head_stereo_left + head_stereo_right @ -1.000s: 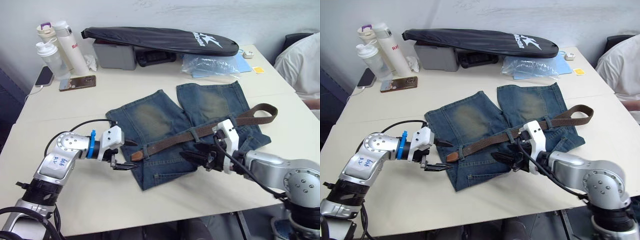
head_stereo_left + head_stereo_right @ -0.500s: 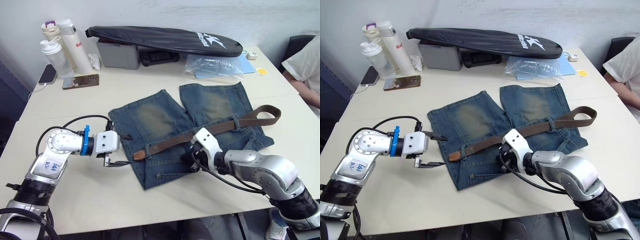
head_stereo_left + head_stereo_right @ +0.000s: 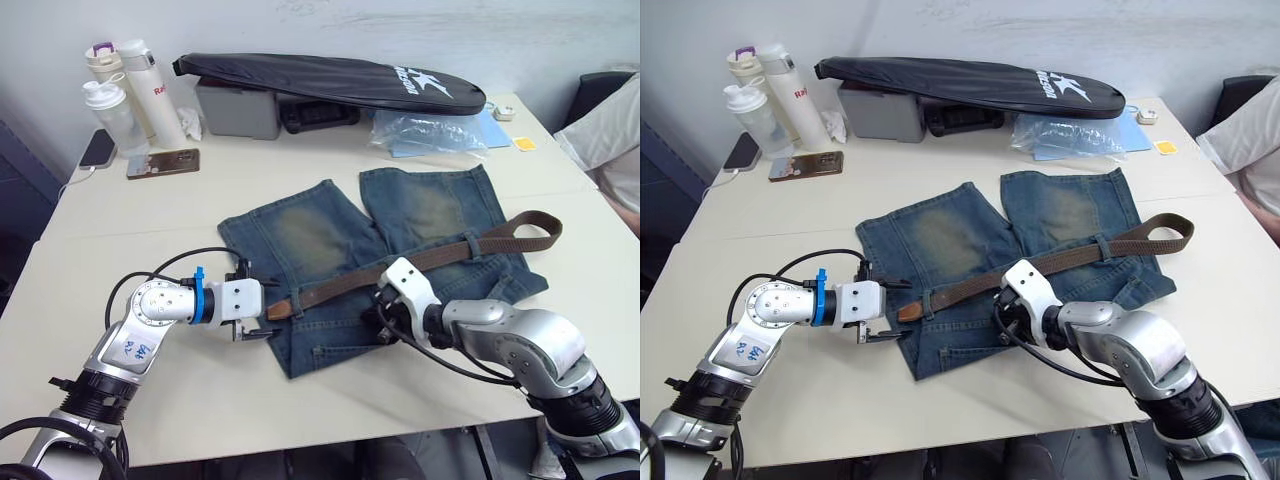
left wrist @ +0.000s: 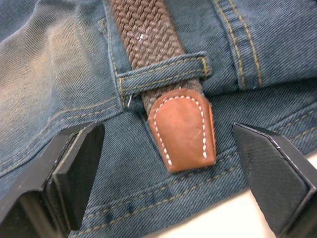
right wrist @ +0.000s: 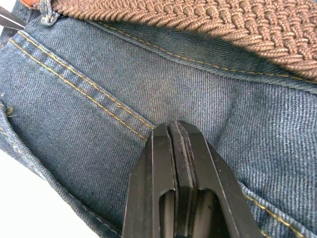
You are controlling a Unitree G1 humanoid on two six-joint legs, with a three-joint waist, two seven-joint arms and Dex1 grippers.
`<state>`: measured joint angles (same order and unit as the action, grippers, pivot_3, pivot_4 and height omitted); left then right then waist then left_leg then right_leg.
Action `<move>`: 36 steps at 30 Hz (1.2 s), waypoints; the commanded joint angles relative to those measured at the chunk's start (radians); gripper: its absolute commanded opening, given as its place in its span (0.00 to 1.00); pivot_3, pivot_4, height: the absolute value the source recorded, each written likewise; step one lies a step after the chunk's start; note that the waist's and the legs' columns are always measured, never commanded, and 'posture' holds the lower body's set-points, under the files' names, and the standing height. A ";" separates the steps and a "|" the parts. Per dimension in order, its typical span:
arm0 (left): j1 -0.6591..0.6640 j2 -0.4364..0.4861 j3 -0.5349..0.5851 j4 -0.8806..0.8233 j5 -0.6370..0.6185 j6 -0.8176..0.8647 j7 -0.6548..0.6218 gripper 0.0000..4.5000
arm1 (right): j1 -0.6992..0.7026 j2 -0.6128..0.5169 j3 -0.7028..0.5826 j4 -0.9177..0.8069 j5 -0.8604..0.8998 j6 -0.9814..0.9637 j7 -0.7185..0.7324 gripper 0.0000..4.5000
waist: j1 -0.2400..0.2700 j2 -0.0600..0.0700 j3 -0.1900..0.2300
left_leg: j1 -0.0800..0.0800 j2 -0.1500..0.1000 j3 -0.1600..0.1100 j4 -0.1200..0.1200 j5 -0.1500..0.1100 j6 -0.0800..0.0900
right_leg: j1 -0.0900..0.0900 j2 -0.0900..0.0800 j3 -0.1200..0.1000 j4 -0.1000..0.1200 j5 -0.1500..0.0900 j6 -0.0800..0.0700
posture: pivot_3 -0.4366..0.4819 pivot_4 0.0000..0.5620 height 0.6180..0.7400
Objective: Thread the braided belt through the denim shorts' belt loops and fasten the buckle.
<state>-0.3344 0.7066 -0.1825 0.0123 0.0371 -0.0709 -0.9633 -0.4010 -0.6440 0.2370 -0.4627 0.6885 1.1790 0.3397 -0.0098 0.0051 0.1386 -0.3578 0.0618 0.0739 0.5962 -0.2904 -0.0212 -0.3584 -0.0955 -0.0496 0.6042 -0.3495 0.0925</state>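
Observation:
The denim shorts [image 3: 330, 250] lie flat mid-table, waistband toward me. The braided belt [image 3: 400, 268] runs through several belt loops [image 4: 163, 79] along the waistband, and its far end curls off the shorts' right side [image 3: 535, 228]. The belt's tan leather tip [image 4: 183, 131] pokes out of the leftmost loop. My left gripper [image 3: 258, 305] is open, with one finger on each side of that tip and not touching it. My right gripper [image 5: 173, 130] is shut with nothing in it, its tips resting on the denim just below the belt. The buckle is hidden.
At the back of the table are a black racket bag [image 3: 330, 80] on a grey box [image 3: 235, 108], bottles [image 3: 125, 90], a phone [image 3: 163, 162] and a clear plastic bag [image 3: 430, 130]. A person's sleeve [image 3: 615, 130] shows at the right edge.
My right gripper has shut and moved down onto the denim below the belt. My left gripper has turned a little beside the belt tip, staying open.

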 commanded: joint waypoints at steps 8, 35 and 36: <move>0.003 -0.041 0.008 -0.022 -0.044 0.036 -0.003 0.17 | 0.003 0.017 -0.029 -0.021 -0.037 0.033 0.008 0.00 | 0.008 -0.001 0.000 | 0.001 0.000 0.002 0.000 0.000 0.000 | 0.000 0.000 0.000 0.000 0.000 0.000 | 0.48 0.27 1.00; 0.286 0.351 0.489 0.374 -0.198 -0.193 -0.137 0.01 | -0.007 0.036 0.052 0.144 -0.122 -0.042 0.107 0.00 | -0.003 -0.006 -0.005 | 0.003 0.002 0.002 -0.001 0.000 0.000 | 0.001 -0.003 0.001 0.000 -0.001 -0.002 | 0.48 0.27 1.00; 0.321 0.359 0.520 0.394 -0.204 -0.199 -0.138 0.01 | -0.019 0.036 0.060 0.155 -0.127 -0.047 0.118 0.00 | -0.011 -0.007 -0.005 | 0.003 0.002 0.002 -0.002 0.000 0.000 | 0.001 -0.003 0.000 0.000 -0.001 -0.002 | 0.48 0.27 1.00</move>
<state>-0.1544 0.9974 0.1725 0.2772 -0.1186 -0.2098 -1.0809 -0.3922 -0.6037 0.2328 -0.3953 0.6185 1.1360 0.4176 -0.0205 -0.0015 0.1336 -0.3541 0.0641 0.0757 0.5939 -0.2908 -0.0211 -0.3583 -0.0996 -0.0498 0.6040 -0.3508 0.0899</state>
